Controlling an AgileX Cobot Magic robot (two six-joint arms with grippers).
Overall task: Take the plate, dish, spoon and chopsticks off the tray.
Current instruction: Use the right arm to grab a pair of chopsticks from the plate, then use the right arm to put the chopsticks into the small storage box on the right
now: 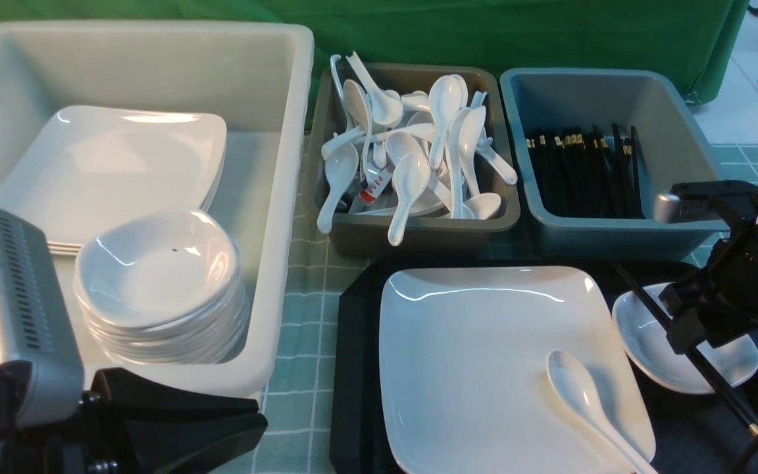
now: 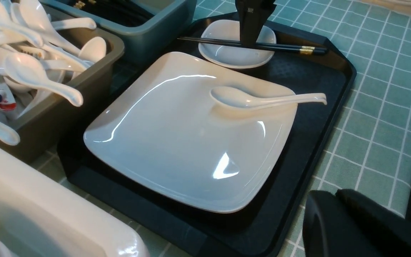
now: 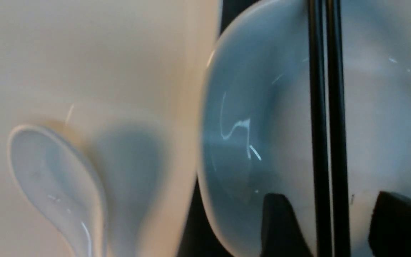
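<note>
The black tray (image 1: 347, 395) holds the large white plate (image 1: 478, 349), and the spoon (image 1: 576, 388) lies on the plate's near right part. To the plate's right sits the small dish (image 1: 649, 342), with the chopsticks (image 1: 728, 395) lying across it. My right gripper (image 1: 685, 336) hangs just over the dish. In the right wrist view it (image 3: 328, 196) is open, its jaws either side of the chopsticks (image 3: 326, 107) without touching them. My left gripper (image 2: 334, 194) is shut and empty, over the cloth beside the tray's (image 2: 319, 89) near left corner.
A white tub (image 1: 274, 197) at the left holds stacked plates and a stack of dishes. Behind the tray stand a brown-grey bin (image 1: 418, 230) full of spoons and a blue-grey bin (image 1: 616, 243) of chopsticks. A green checked cloth (image 1: 300, 329) covers the table.
</note>
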